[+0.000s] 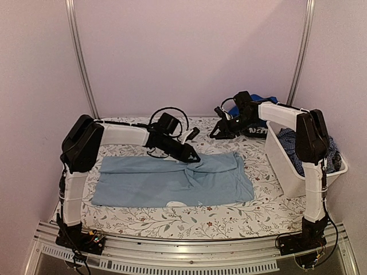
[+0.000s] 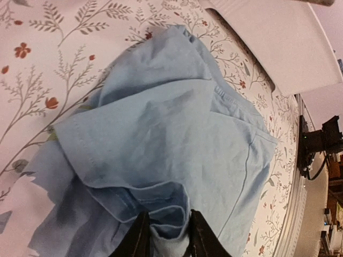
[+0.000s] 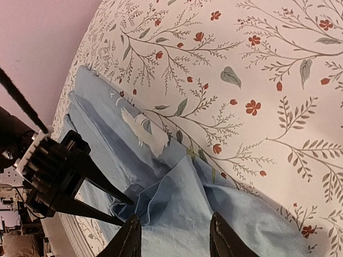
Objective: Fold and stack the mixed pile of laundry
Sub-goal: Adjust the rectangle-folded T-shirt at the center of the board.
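The job seemed barely begun: the pale blue shirt (image 1: 172,182) lay spread on the table cover (image 1: 172,222), one bunched fold pinched by the left gripper (image 2: 169,218), the right gripper (image 3: 174,220) hung spread and empty, and other clothes (image 1: 295,143) waited in the tub (image 1: 281,161).

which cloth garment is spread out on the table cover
The large pale blue cloth garment. The dark blue small-check one is bunched in the white plastic tub; the royal blue one is heaped at the far edge.
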{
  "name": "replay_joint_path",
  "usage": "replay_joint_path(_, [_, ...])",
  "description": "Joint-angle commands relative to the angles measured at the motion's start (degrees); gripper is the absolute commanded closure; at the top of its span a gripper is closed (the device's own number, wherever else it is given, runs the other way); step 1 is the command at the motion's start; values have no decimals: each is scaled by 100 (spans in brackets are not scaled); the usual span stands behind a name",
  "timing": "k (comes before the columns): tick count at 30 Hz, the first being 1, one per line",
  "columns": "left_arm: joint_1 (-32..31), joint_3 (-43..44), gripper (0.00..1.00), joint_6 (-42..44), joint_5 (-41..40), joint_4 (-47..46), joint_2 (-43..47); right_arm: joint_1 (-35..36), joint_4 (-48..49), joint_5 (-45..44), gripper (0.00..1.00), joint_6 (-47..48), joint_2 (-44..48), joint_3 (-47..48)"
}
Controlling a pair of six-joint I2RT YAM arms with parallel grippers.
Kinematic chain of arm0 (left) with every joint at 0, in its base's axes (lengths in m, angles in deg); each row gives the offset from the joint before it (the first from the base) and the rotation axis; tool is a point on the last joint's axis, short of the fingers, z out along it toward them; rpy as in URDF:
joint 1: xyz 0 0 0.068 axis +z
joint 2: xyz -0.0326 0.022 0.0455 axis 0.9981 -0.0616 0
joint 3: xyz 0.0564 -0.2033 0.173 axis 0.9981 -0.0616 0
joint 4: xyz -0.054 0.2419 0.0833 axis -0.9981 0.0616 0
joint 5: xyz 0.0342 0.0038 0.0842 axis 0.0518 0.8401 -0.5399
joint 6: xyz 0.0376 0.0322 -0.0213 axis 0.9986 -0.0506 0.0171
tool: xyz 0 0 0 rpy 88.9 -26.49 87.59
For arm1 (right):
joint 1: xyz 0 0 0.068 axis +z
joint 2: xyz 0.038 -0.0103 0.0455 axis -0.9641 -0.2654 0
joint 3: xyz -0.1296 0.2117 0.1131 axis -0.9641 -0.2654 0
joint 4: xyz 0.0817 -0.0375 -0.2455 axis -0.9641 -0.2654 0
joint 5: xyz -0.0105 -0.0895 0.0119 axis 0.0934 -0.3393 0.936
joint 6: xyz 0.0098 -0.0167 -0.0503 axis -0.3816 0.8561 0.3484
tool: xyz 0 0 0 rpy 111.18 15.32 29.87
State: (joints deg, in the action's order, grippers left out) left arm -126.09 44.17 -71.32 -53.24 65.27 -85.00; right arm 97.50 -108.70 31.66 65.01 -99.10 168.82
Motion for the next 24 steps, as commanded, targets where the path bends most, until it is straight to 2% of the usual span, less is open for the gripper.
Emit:
replay_joint_path(1, [456,-530,72,-809,27,-598,276,85,-208,100,56,-46,-815,789])
replay_joint_path(6, [595,-953,72,-910,76,-565,441,234,-188,274,53,74,-1300,1101])
replay_joint_path(15, [611,-1257,72,-982,62,-532,490,519,-256,2,53,263,-1744,1525])
replay_joint_path(24, [655,-1155,72,-982,-25,-464,482,554,-293,-21,59,295,-2012,1673])
